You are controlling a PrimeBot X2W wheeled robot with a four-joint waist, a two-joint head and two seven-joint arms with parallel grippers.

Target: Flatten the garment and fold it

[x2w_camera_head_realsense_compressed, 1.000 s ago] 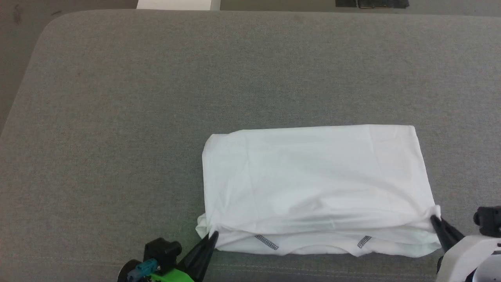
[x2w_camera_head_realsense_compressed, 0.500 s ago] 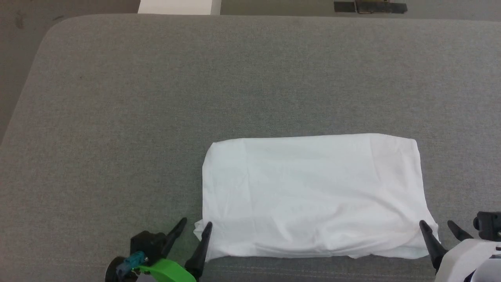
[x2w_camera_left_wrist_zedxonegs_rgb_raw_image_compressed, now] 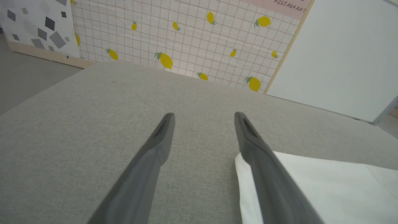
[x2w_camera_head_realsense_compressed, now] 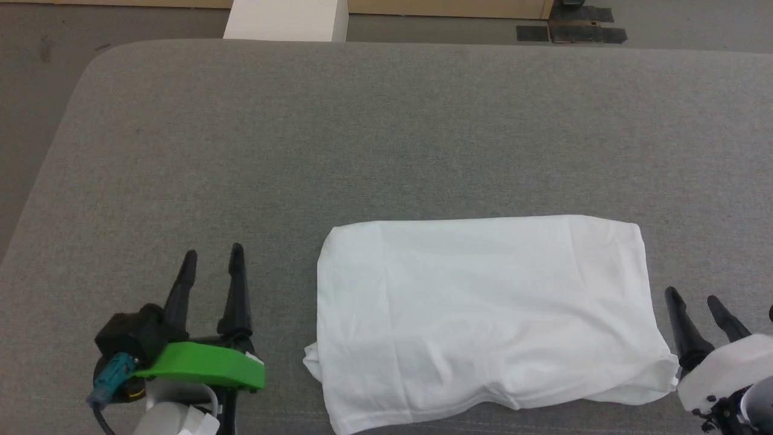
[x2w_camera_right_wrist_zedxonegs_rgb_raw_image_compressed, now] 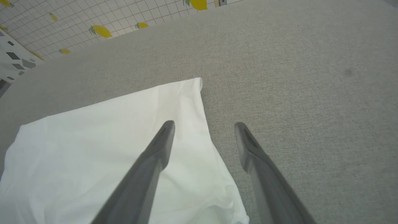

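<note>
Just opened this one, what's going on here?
A two-armed robot is folding a white shirt on a grey padded surface. The shirt lies folded into a rough rectangle, a bit wrinkled along its near edge. Neither pincer holds it: the left pincer is open off to the shirt's left, and the right pincer is open by its right edge.

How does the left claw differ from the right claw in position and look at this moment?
The left claw stands clear of the folded white shirt, over the bare grey fabric surface; the right claw sits close beside the shirt's right edge. The left claw has a green part at its base; the right claw has a white casing. Both are open and hold nothing.
</note>
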